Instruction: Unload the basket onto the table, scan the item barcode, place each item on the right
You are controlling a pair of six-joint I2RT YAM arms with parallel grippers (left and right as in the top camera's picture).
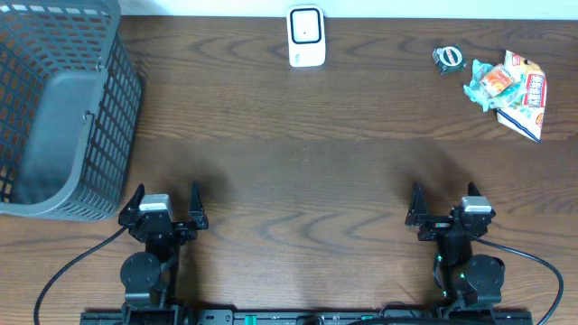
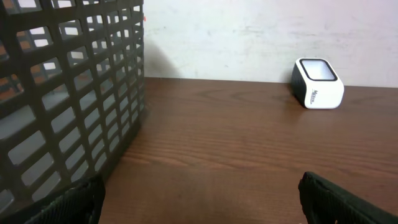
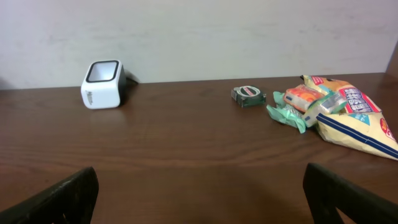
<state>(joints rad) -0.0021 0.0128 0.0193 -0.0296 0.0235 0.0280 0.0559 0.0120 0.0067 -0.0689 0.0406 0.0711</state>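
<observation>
The white barcode scanner (image 1: pixel 306 36) stands at the table's far edge, near the middle; it also shows in the left wrist view (image 2: pixel 317 83) and the right wrist view (image 3: pixel 102 84). A pile of snack packets (image 1: pixel 510 86) lies at the far right, with a yellow-and-red bag (image 3: pixel 357 118) foremost. A small dark round item (image 1: pixel 448 60) sits just left of the pile. My left gripper (image 1: pixel 166 191) and right gripper (image 1: pixel 444 193) are raised at the near edge, both open and empty, far from the scanner and the packets.
A large grey mesh basket (image 1: pixel 54 108) fills the far left corner, close in front of my left gripper, its wall (image 2: pixel 68 93) beside the left finger. Bare brown wood lies between the grippers and the scanner. A pale wall backs the table.
</observation>
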